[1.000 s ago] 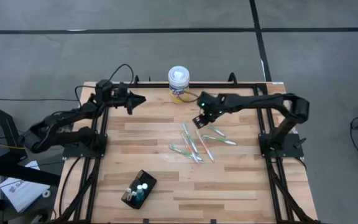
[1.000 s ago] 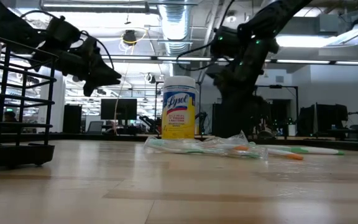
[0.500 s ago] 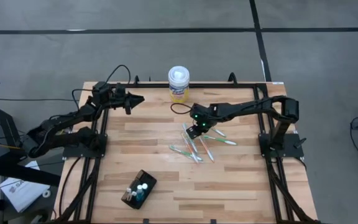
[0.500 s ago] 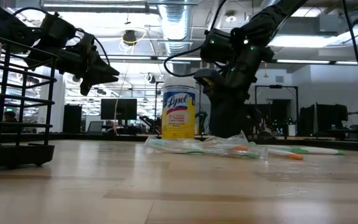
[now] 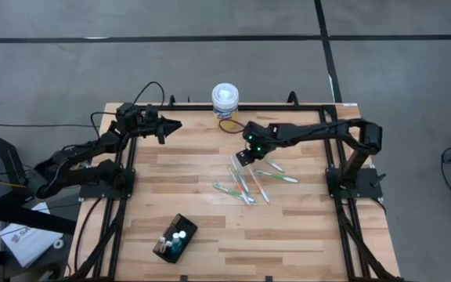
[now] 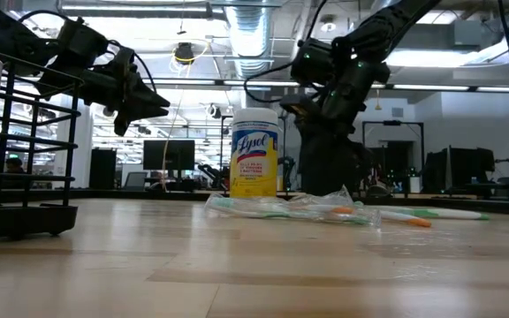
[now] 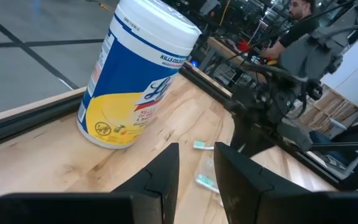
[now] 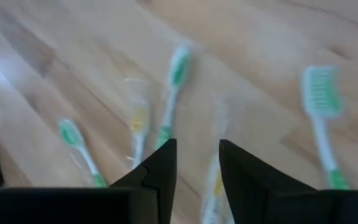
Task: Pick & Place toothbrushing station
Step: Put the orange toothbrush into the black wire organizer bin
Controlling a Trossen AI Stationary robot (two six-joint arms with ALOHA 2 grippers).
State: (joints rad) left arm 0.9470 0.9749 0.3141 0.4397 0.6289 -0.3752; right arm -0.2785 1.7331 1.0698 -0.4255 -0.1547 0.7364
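My right gripper (image 5: pixel 243 154) has pulled back a little from where it was half a second ago and now hangs above the far end of the scattered toothbrushes (image 5: pixel 245 182), its fingers (image 8: pixel 160 163) parted with a narrow gap and nothing between them. A second ago it was farther toward the right side, so I have swung in over the pile and am now settling. My left gripper (image 5: pixel 174 124) has barely moved; it waits in the air near the table's (image 5: pixel 304 227) far left corner, pointed toward the wipes canister (image 5: pixel 225 104), fingers slightly apart and empty. The toothbrushing station (image 5: pixel 174 237), the small black holder, sits well apart from both grippers, near the table's front edge on the left side, untouched. I judge that brushes come first here, and that no pick has yet begun.
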